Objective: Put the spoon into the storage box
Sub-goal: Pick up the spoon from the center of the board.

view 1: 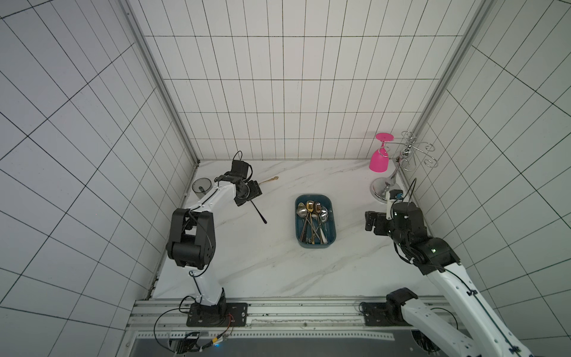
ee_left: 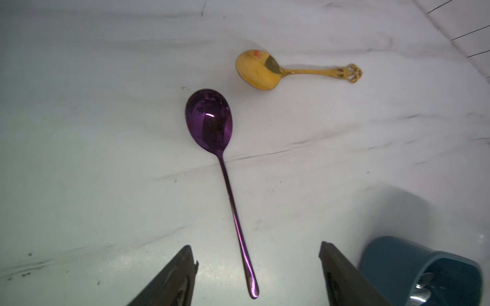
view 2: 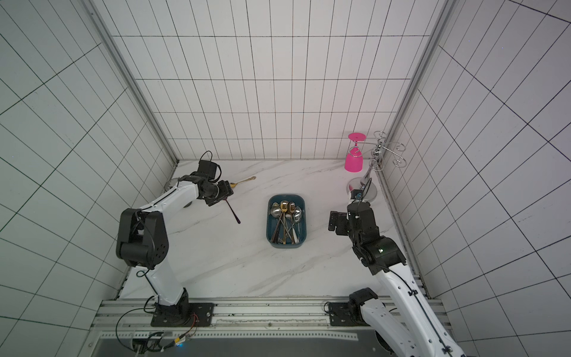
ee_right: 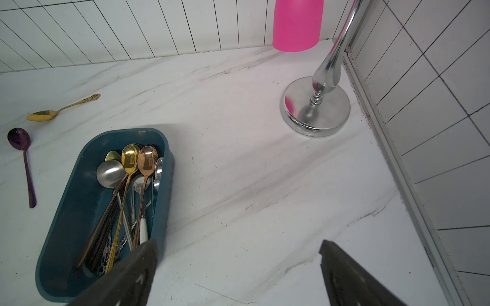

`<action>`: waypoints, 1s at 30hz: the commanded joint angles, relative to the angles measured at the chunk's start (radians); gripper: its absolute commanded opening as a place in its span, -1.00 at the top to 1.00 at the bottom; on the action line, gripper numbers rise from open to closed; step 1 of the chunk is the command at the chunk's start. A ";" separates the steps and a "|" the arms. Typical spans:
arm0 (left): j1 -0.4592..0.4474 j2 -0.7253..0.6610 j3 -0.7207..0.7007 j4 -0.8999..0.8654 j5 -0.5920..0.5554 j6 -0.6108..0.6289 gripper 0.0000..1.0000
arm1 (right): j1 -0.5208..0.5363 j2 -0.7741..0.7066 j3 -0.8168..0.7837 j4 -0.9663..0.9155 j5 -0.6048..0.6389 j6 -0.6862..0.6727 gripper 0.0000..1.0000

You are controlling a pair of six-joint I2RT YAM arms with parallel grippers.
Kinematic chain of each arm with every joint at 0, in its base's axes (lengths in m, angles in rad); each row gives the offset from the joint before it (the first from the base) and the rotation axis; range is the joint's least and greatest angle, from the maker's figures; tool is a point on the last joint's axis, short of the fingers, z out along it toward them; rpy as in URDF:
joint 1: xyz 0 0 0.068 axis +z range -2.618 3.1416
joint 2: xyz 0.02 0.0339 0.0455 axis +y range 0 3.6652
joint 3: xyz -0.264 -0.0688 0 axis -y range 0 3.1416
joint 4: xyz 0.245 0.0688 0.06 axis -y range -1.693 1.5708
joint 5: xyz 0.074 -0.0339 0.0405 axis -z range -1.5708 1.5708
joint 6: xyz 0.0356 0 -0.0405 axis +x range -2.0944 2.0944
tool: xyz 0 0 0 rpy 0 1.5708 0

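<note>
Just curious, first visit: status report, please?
Left claw open over purple spoon, not gripping. Right claw open, empty. Gold spoon loose nearby. Nothing blocks storage box.

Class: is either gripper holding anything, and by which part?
Nothing is held. The left gripper is open, clear of the handle of the purple spoon; the right gripper is open and empty.

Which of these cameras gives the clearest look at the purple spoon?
The left wrist view: the purple spoon lies large and whole, bowl to handle tip, below the open left gripper. The right wrist view shows the spoon whole but small, near the edge. In both top views only its handle shows; that gripper hides the bowl.
</note>
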 commanded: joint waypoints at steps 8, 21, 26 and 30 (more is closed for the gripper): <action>-0.029 0.162 0.081 -0.045 -0.086 0.040 -0.56 | -0.012 0.034 0.044 -0.020 -0.046 -0.010 -0.97; -0.068 0.296 0.182 -0.072 -0.191 0.008 0.01 | -0.013 0.034 0.035 -0.020 -0.038 -0.011 -0.97; -0.065 0.313 0.169 -0.074 -0.195 -0.004 0.29 | -0.013 0.033 0.036 -0.020 -0.034 -0.013 -0.97; -0.066 0.322 0.164 -0.074 -0.193 -0.005 0.44 | -0.013 0.036 0.036 -0.020 -0.035 -0.011 -0.97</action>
